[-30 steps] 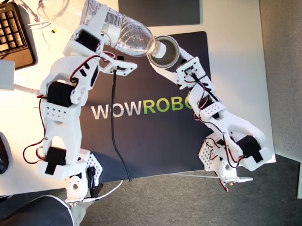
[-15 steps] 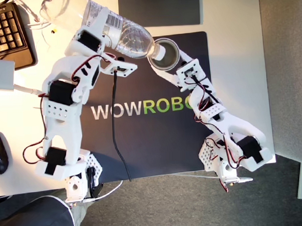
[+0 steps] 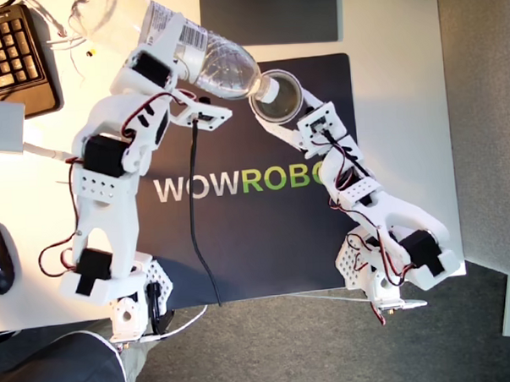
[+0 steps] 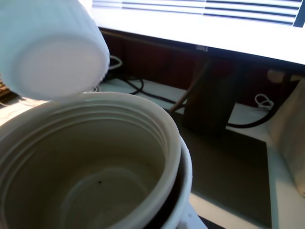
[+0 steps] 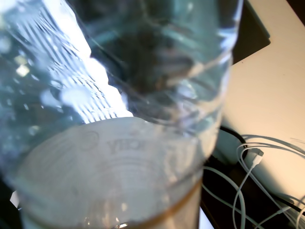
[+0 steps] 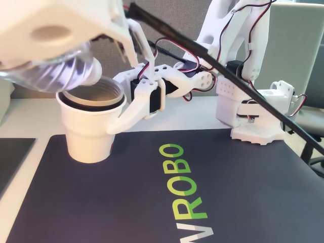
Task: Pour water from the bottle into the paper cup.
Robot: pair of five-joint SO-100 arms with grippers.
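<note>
My first claw [image 3: 175,66] is clamped round the middle of the one bottle [image 3: 200,56], just by its barcode label [image 3: 185,35]. The bottle is lifted off the surface [image 3: 394,83] and lies tilted, its long axis running from the exterior view's upper left down to the white cap [image 3: 266,90], which points into the mouth of the cup and hangs just over its rim. My second claw [image 3: 292,113] is closed on the paper cup [image 3: 280,94], one finger along its white outer wall, the cup upright on the dark mat [image 3: 266,241] towards the mat's far edge in the exterior view. In the second wrist view two rims seem nested, so it may be two cups stacked. Through the clear plastic the water [image 5: 143,71] is barely visible. One bottle, two arms.
</note>
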